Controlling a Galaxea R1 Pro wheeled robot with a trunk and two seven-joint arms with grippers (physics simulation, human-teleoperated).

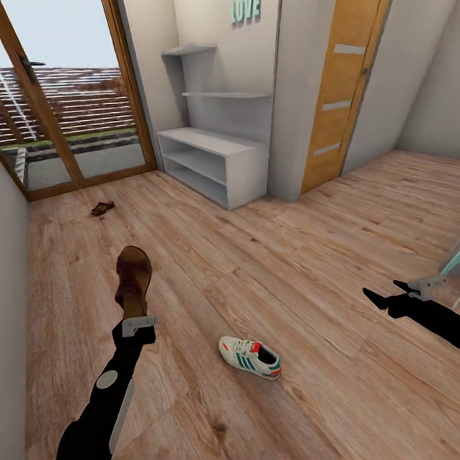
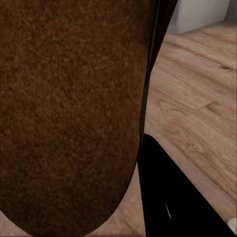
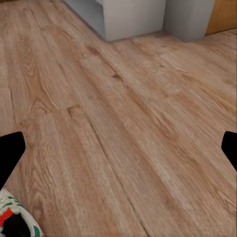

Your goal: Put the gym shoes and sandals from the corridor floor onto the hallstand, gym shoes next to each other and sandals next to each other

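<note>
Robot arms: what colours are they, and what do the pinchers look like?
Both arms are mostly black. The left arm has a grey stripe, a round grey spot and a grey bracket at its wrist. The right gripper has thin, pointed black fingers and a grey bracket behind them.

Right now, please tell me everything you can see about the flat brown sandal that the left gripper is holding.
The flat dark-brown leather sandal is held up off the wood-plank floor by the left gripper, which grips its lower end. It stands nearly upright, its rounded upper end highest. It has an elongated oval outline and is slim. In the left wrist view its broad brown surface looks matte and finely grained, like suede, with one black gripper finger against its edge. Nothing else touches it.
</note>
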